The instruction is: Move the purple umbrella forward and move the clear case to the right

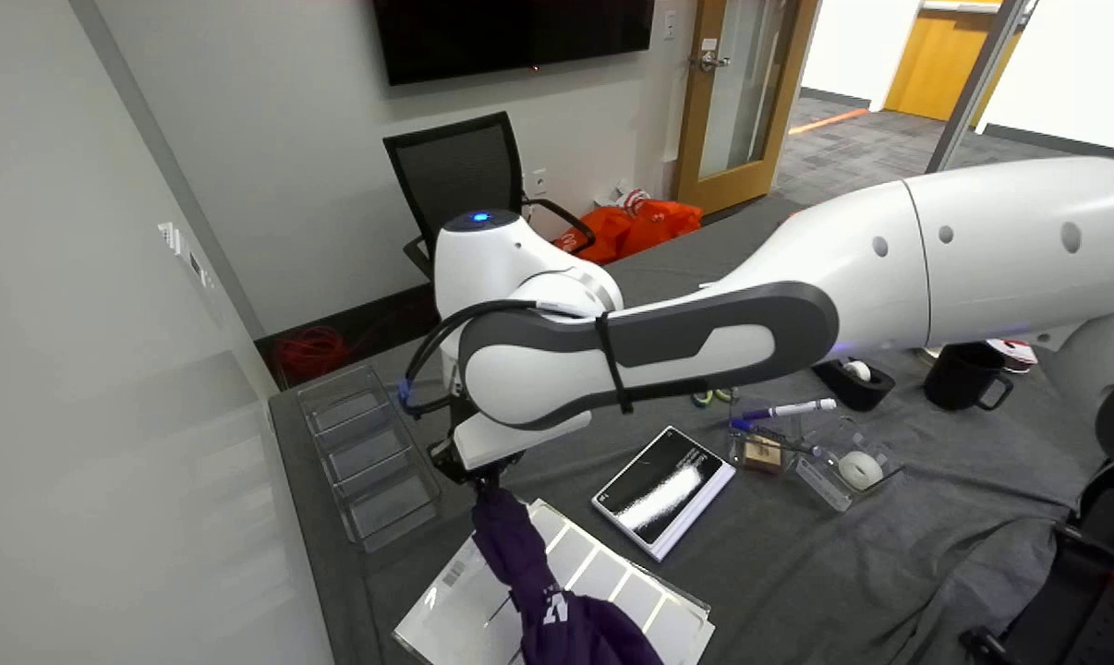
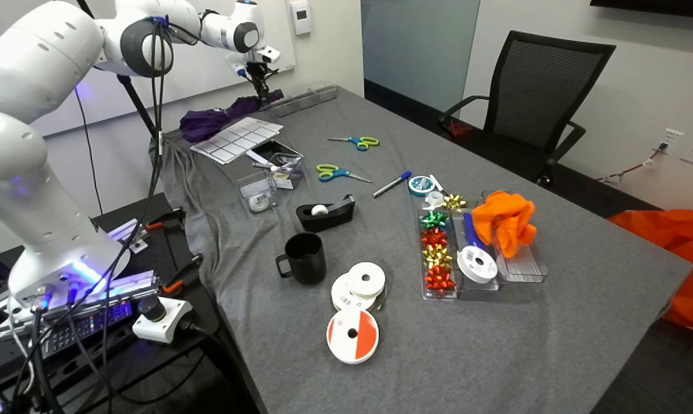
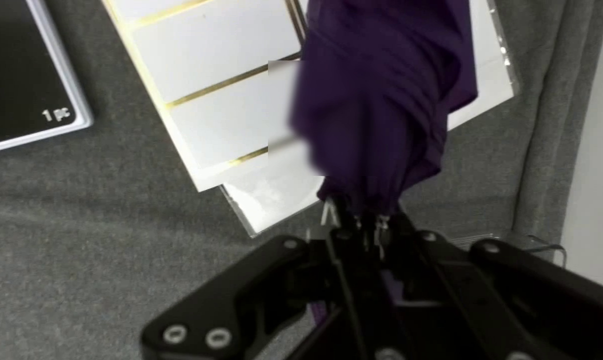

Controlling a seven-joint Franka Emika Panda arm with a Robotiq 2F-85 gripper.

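Note:
The purple umbrella [image 1: 523, 562] is a folded dark bundle held up by one end over the white gridded sheet. It also shows in an exterior view [image 2: 208, 122] and in the wrist view [image 3: 381, 100]. My gripper [image 1: 488, 476] is shut around its narrow end, with the fingers pointing down; the wrist view [image 3: 364, 215] shows the fabric coming out beyond the fingertips. A clear compartmented tray [image 1: 372, 453] lies just beside the gripper, and also shows in an exterior view [image 2: 307, 100]. A small clear box [image 1: 825, 488] holds a tape roll. I cannot tell which is the clear case.
The white gridded sheet [image 1: 603, 568] lies under the umbrella. A black-and-white pack [image 1: 663, 489] lies beside it. A wall with a whiteboard runs close along the umbrella's side. Scissors [image 2: 358, 142], a tape dispenser [image 2: 326, 214] and a black mug [image 2: 305, 259] stand farther off.

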